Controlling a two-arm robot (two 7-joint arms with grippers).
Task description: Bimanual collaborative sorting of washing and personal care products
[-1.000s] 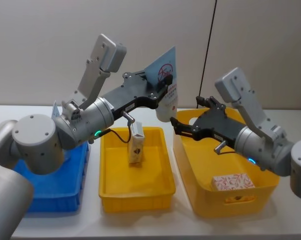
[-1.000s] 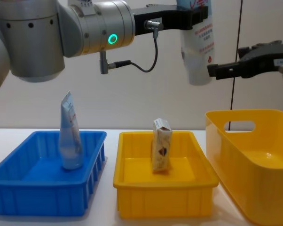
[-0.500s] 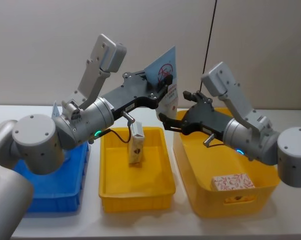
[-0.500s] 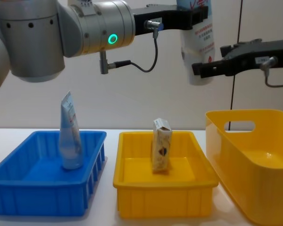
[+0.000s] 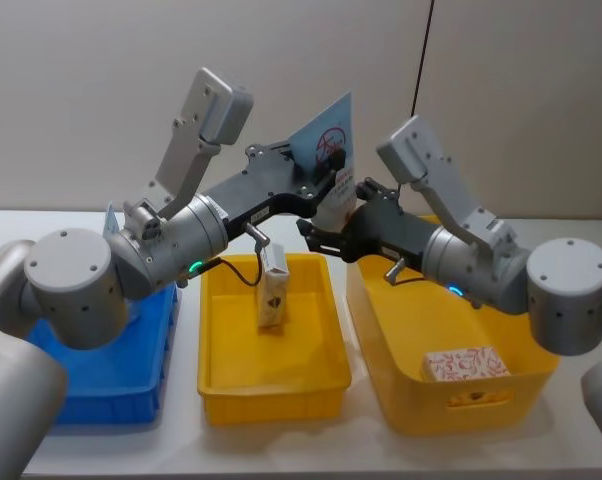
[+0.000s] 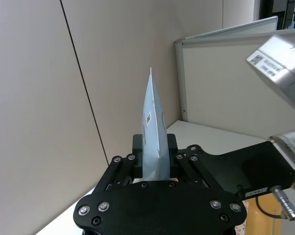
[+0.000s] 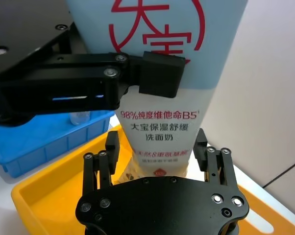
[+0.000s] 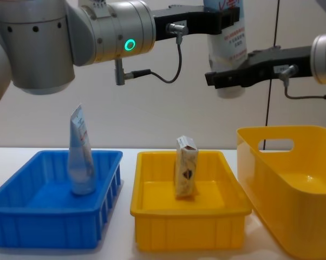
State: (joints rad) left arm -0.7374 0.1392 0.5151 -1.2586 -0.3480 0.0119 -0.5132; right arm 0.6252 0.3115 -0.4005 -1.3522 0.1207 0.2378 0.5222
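Pale blue pouch (image 8: 226, 49) is up in the air above the yellow bins, pinched by the left claw (image 8: 220, 19); right claw (image 7: 157, 147) sits spread around its bottom end.

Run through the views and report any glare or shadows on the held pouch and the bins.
Head view: soft even light, faint shadow under the small yellow bin. Chest view: sheen on the large yellow bin wall. Right wrist view: no glare on the pouch; the left gripper clamps it aloft, the right gripper open around its lower end.
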